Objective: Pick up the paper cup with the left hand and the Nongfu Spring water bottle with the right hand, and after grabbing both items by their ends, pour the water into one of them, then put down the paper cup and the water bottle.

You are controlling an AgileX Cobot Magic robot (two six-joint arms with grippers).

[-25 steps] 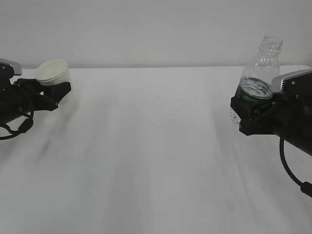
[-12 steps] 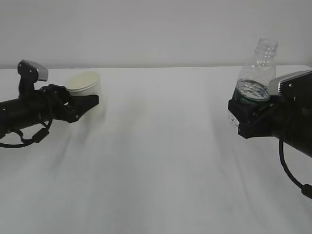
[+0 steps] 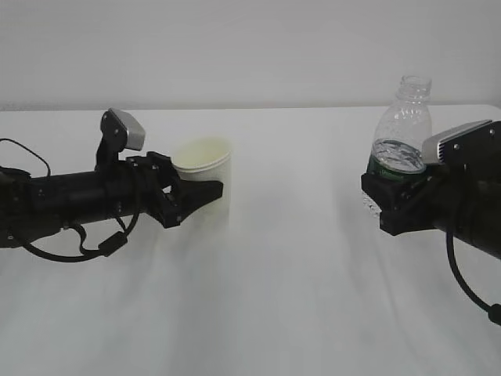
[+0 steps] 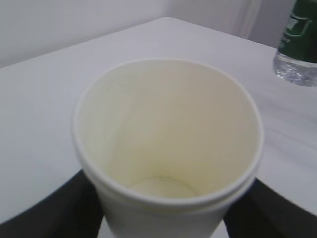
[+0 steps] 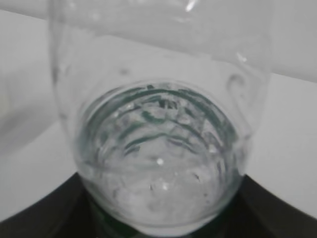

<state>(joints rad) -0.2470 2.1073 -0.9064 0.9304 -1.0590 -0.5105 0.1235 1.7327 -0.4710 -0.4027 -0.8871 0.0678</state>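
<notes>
A: Where are the things at this moment?

B: The left hand (image 3: 197, 196) pinches the paper cup (image 3: 205, 166) low on its wall, left of the middle of the white table (image 3: 282, 298). The right hand (image 3: 391, 205) is clamped around the Nongfu Spring water bottle (image 3: 401, 133) at its green label, at the right side. The two are well apart, and both stand nearly upright.

A: How should the pouring be done well?

B: I think the bottle neck must come over the cup mouth before any tilting, and then tilt slowly. The cup should stay level and not be squeezed harder.

A: Why so careful?

B: The cup is thin white paper, tapered, with a rolled rim and a cream inside (image 4: 168, 134); it looks empty and can dent easily. The bottle is clear ribbed plastic, soft-looking, without cap. The water (image 5: 158, 168) lies only in its lower part, so a big tilt will be needed.
</notes>
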